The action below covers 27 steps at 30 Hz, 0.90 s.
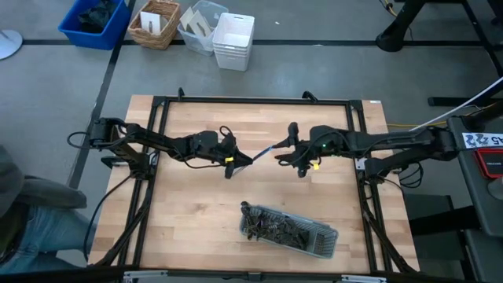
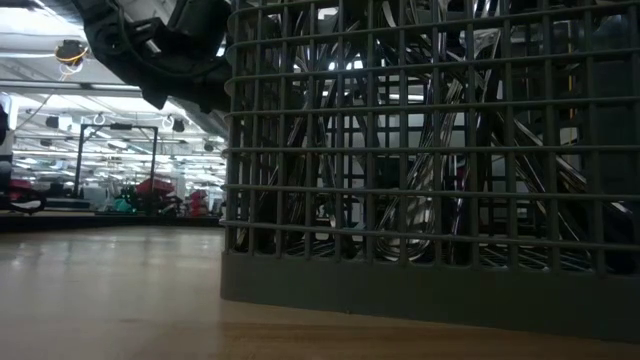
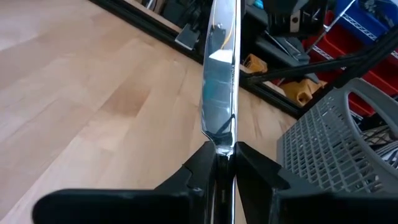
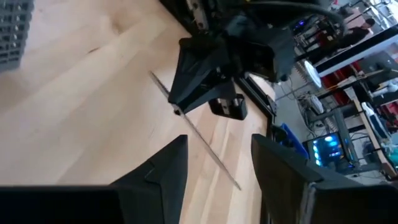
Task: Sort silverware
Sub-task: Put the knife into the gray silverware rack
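1. Overhead, the left gripper [image 1: 236, 163] holds one knife [image 1: 262, 152] mid-table; the right gripper [image 1: 288, 154] stands wide beside it.
2. Low: silverware [image 2: 420, 150] crowds the tray [image 2: 400, 290], mostly unsorted.
3. Left wrist: fingers [image 3: 199, 168] clamp the knife.
4. Right wrist: jaws wide, empty.

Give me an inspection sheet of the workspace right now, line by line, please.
Surface: wooden table, bare around the arms.
Job's things: one knife held above the table; remaining silverware piled in the grey mesh tray.
Clutter: nothing seen on the table.
Grippers: left gripper shut on the knife; right gripper open, close to the knife's free end.
Cables: black cables run along the table's left edge.
Surroundings: blue bin, wicker basket, white bins on the floor.
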### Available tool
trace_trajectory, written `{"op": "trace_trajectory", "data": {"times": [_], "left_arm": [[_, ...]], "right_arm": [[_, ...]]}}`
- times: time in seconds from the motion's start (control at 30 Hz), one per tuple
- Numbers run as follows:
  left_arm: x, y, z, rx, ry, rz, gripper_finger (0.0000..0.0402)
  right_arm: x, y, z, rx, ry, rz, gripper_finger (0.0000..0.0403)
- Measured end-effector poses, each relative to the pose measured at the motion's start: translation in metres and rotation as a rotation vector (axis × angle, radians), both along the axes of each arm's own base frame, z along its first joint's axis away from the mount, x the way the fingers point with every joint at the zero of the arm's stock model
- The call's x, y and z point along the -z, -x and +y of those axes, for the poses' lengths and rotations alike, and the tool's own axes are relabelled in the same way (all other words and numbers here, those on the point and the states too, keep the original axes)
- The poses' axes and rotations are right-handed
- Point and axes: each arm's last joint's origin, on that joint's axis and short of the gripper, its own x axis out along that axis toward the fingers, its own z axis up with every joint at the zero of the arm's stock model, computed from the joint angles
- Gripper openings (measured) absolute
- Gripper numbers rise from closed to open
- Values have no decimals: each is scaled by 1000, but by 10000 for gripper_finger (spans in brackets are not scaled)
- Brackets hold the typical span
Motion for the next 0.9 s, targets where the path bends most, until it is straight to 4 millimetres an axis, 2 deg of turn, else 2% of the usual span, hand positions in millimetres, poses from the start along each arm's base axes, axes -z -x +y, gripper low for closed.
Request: {"op": "trace_trajectory", "data": {"times": [0.37,0.7,0.9], "left_arm": [[0,0,0,1,0,0,49],[0,0,0,3,13,-1,49],[0,0,-1,3,16,2,49]], "right_arm": [[15,-12,-2,11,123,57,177],[15,-12,-3,9,150,60,177],[20,-19,-3,9,151,52,177]]}}
